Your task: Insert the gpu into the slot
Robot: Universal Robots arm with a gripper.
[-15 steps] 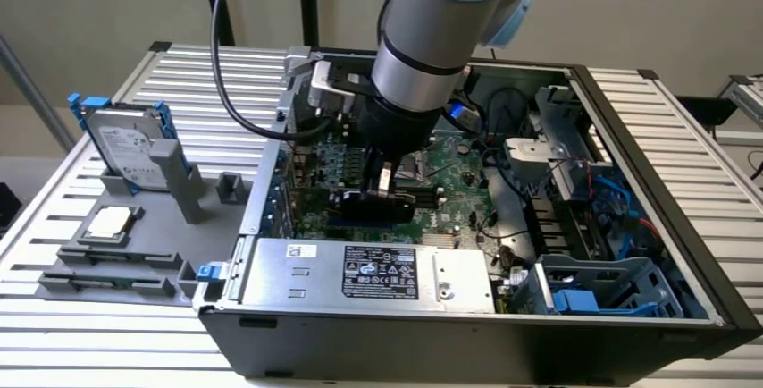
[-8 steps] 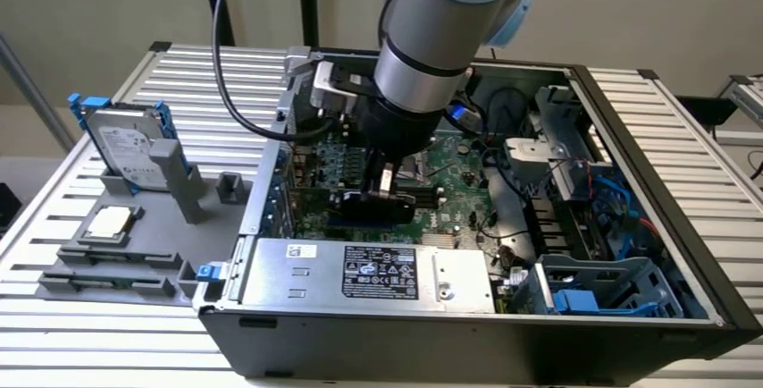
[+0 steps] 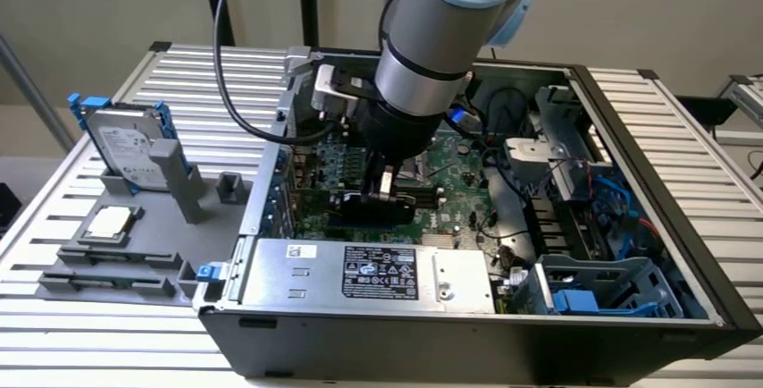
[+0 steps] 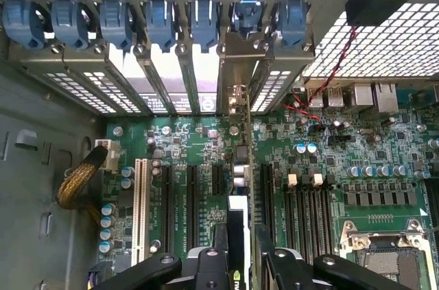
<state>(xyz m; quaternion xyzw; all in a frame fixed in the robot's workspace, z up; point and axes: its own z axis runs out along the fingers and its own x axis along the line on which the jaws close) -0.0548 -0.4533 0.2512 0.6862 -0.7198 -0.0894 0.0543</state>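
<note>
**Exterior view.** The computer case (image 3: 477,343) lies open on its side. Inside it are the green motherboard (image 3: 459,164), a silver power supply (image 3: 370,272) at six o'clock of the gripper (image 3: 388,193), and a grey drive cage (image 3: 596,285) at four o'clock. The gpu (image 3: 357,212) stands on edge on the board, directly under the gripper. At nine o'clock, outside the case, grey holders carry a hard drive (image 3: 125,147) and a processor chip (image 3: 110,221).

**Wrist view.** The gripper (image 4: 242,238) sits over the gpu's (image 4: 238,216) upper edge. I cannot tell whether it clamps the card or merely stands around it. The card's metal bracket (image 4: 236,64) sits among the rear blanking plates. The card itself hides how deep it sits in the slot.

The gpu looks light, stiff and fragile. It is probably best held by its bare long edge and pressed straight down, without twisting.
</note>
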